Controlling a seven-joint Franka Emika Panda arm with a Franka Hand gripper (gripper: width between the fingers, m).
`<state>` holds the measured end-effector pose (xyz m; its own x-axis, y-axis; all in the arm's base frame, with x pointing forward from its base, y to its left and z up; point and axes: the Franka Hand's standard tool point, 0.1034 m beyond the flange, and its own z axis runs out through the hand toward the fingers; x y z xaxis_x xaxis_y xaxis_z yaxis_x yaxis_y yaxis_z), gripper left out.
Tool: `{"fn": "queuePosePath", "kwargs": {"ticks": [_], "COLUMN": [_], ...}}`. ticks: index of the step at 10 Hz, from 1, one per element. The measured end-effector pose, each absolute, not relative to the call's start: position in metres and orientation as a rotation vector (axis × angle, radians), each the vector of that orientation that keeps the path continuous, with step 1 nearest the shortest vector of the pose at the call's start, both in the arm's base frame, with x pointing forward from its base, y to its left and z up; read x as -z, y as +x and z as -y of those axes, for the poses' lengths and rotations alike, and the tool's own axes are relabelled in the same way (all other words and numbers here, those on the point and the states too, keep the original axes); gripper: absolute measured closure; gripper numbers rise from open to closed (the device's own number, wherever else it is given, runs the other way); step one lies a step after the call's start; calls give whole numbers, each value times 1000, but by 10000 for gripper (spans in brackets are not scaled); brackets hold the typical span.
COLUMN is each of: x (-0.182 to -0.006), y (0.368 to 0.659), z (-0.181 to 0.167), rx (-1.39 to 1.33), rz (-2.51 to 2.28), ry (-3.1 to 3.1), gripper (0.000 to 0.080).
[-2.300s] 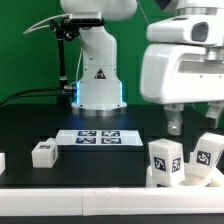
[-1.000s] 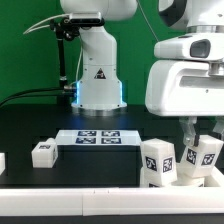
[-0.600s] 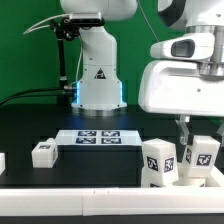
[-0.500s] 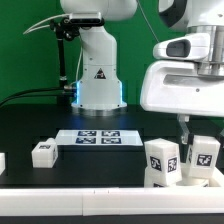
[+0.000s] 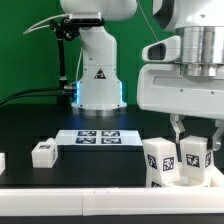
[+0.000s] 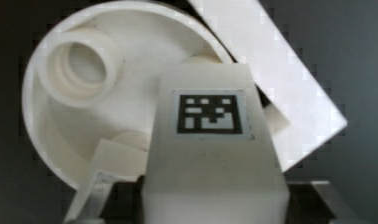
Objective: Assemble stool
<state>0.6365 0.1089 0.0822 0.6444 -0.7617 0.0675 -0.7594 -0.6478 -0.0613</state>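
My gripper [image 5: 193, 150] is shut on a white stool leg [image 5: 193, 157] with a black-and-white tag and holds it upright over the round white seat [image 5: 183, 182] at the exterior view's right. A second tagged leg [image 5: 160, 161] stands in the seat beside it. In the wrist view the held leg [image 6: 212, 135] fills the space between my fingers [image 6: 108, 196], with the seat [image 6: 70, 120] and one open socket [image 6: 88, 65] behind it. Whether the held leg's lower end is in a socket is hidden. A third leg [image 5: 42, 153] lies loose on the table at the left.
The marker board [image 5: 98, 137] lies flat in front of the robot base [image 5: 98, 80]. A long white bar [image 5: 90, 193] runs along the table's front edge. A small white part [image 5: 2, 161] shows at the far left edge.
The gripper has moved down a little and turned. The held leg, tilted before, now stands upright close beside the leg standing in the seat.
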Motion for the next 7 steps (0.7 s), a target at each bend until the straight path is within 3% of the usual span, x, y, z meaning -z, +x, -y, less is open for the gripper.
{"fn": "queuePosePath", "kwargs": {"ticks": [3, 7], "x": [-82, -81], "y": [636, 634], "z": [-108, -105], "rx": [124, 18], "rz": [-1570, -2303], "ry": [-2678, -2021], "gripper": [460, 460]}}
